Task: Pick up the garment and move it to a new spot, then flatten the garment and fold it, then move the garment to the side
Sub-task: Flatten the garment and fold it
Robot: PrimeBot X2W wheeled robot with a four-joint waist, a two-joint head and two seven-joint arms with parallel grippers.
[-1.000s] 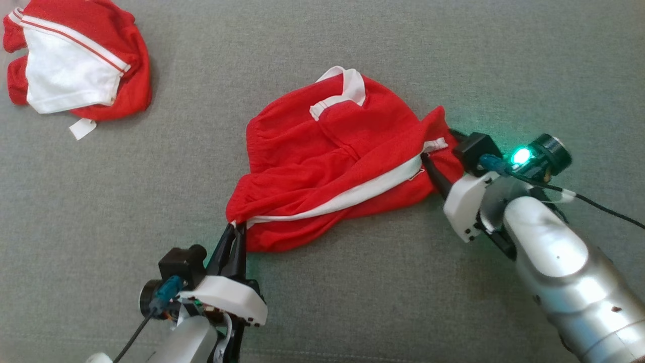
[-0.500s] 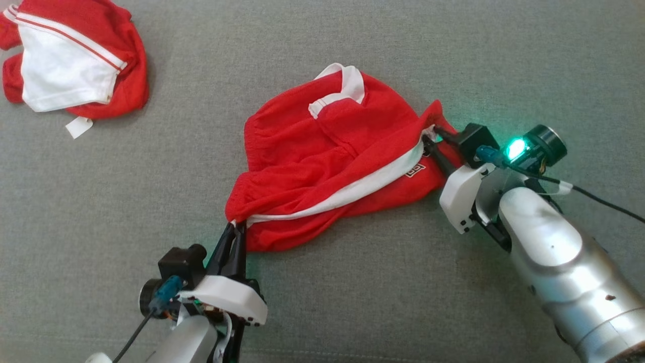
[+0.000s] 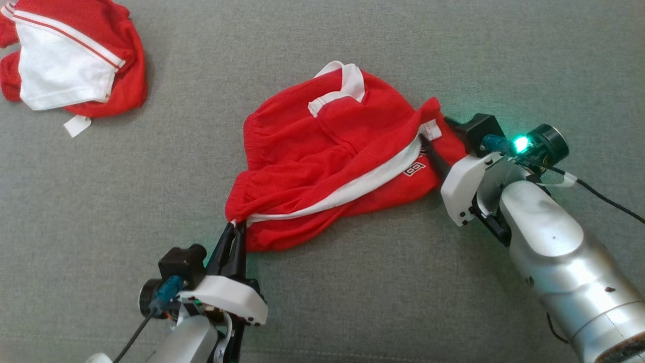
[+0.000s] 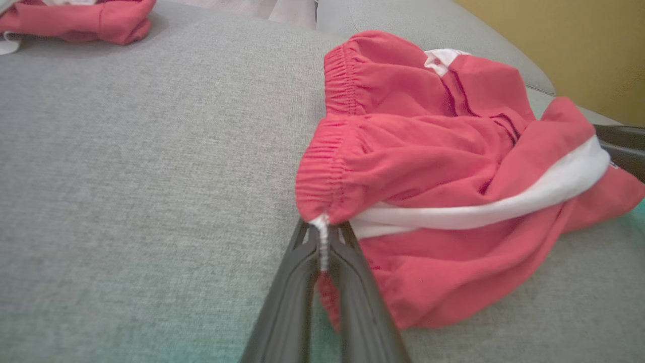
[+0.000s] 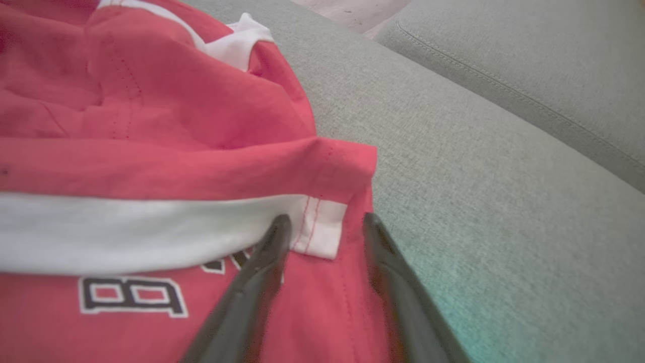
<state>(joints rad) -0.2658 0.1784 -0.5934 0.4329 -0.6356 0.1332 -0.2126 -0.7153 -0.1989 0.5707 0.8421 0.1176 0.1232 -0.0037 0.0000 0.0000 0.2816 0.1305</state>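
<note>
The garment (image 3: 327, 151) is a pair of red shorts with a white side stripe, lying crumpled on the grey sofa cushion (image 3: 352, 302). My left gripper (image 3: 236, 227) is shut on the waistband corner at the near left end; the left wrist view shows the white seam pinched between its fingers (image 4: 322, 237). At the right end, my right gripper (image 3: 433, 132) sits at the hem corner. In the right wrist view its fingers (image 5: 326, 222) stand apart, straddling the end of the white stripe (image 5: 317, 227), above black-outlined lettering (image 5: 131, 295).
A second red and white garment (image 3: 70, 60) lies bunched at the far left of the cushion. A seam (image 5: 504, 91) divides this cushion from another one beyond. A yellow wall (image 4: 579, 40) rises behind the sofa.
My right gripper has shifted a little along the hem corner, and the lettering below the stripe has come into view. The left gripper keeps its hold and has not moved.
</note>
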